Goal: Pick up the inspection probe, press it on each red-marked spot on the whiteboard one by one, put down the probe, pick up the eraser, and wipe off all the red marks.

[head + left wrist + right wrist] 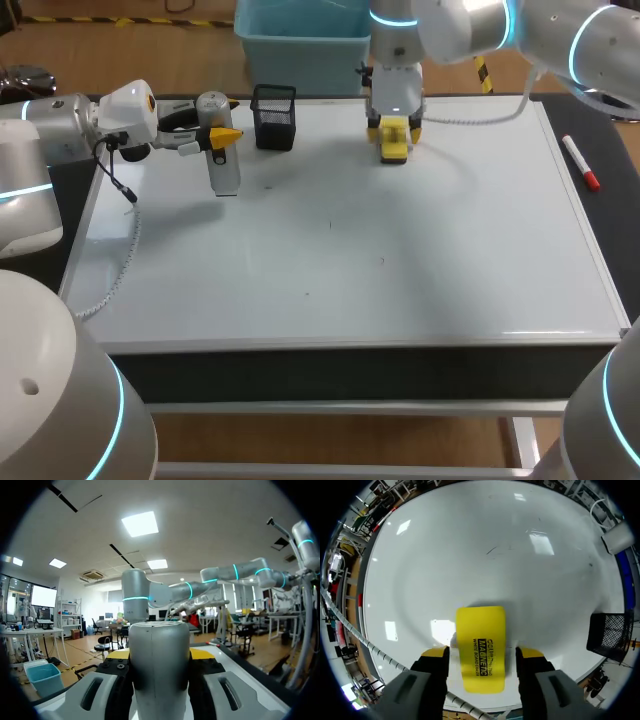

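The inspection probe (224, 168), a grey cylinder, is held upright in the air above the far left of the whiteboard (400, 260). My left gripper (222, 135) is shut on its upper part; in the left wrist view the probe (160, 665) fills the space between the fingers. The yellow eraser (395, 150) lies flat at the board's far edge, right of the middle. My right gripper (482, 655) is straddling the eraser (481, 630), open, with a gap showing on each side. I see no red marks on the board, only a few small dark specks.
A black mesh pen holder (274, 118) stands on the far edge between the two grippers, close to the probe. A red-capped marker (580, 162) lies beside the board's right edge. A white cable (120, 270) hangs along the left edge.
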`<state>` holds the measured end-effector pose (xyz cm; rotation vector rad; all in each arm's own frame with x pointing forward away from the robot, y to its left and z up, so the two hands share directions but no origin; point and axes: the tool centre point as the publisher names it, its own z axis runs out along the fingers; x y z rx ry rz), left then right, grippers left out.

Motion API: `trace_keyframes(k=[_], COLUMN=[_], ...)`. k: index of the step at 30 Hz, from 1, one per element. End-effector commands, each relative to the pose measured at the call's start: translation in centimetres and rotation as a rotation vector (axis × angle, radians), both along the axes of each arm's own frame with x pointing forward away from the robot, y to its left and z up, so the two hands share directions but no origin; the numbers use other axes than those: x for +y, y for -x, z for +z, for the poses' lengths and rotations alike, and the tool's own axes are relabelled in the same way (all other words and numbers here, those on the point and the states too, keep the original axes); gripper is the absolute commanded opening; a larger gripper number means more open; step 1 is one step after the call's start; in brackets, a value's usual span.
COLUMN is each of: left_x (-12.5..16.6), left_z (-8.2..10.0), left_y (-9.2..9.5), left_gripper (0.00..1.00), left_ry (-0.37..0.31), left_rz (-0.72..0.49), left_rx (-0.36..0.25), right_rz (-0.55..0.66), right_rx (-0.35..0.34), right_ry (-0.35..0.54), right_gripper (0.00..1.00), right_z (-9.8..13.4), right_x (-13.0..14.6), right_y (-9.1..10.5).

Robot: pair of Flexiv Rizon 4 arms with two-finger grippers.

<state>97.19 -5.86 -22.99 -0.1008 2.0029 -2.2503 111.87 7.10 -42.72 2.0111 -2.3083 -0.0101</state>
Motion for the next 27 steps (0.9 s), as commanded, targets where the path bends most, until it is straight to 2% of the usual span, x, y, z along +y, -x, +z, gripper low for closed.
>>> trace_keyframes(k=[1, 5, 7, 9, 14, 21, 22, 27], left_x=[0.0, 0.0, 0.0, 0.0, 0.0, 0.0, 0.0, 0.0], left_z=[0.1, 0.1, 0.1, 0.1, 0.1, 0.1, 0.1, 0.1], left_y=[-0.1, -0.1, -0.1, -0.1, -0.1, -0.1, -0.1, -0.1], left_gripper=[0.0, 0.0, 0.0, 0.0, 0.0, 0.0, 0.0, 0.0], left_ry=[0.001, 0.001, 0.001, 0.001, 0.001, 0.001, 0.001, 0.001], left_rz=[-0.001, -0.001, -0.001, -0.001, -0.001, -0.001, -0.001, -0.001], left_rx=[-0.002, -0.002, -0.002, -0.002, -0.002, -0.002, -0.002, -0.002], right_rz=[-0.019, -0.076, -0.126, -0.195, -0.375, -0.64, -0.64, -0.821], right_rx=[-0.021, -0.031, -0.043, -0.04, -0.035, 0.088, 0.087, 0.149], right_ry=[-0.006, -0.026, -0.069, -0.149, -0.22, -0.277, -0.294, -0.368], right_gripper=[1.0, 1.0, 1.0, 1.0, 1.0, 1.0, 1.0, 1.0], right_z=[1.2, 2.8, 3.9, 5.0, 7.5, 10.4, 10.7, 13.0], right_x=[-0.8, -1.9, -2.5, -3.2, -4.8, -7.9, -8.2, -11.0], right_y=[0.3, 0.2, 0.1, -0.2, -0.6, -1.5, -1.5, -1.5])
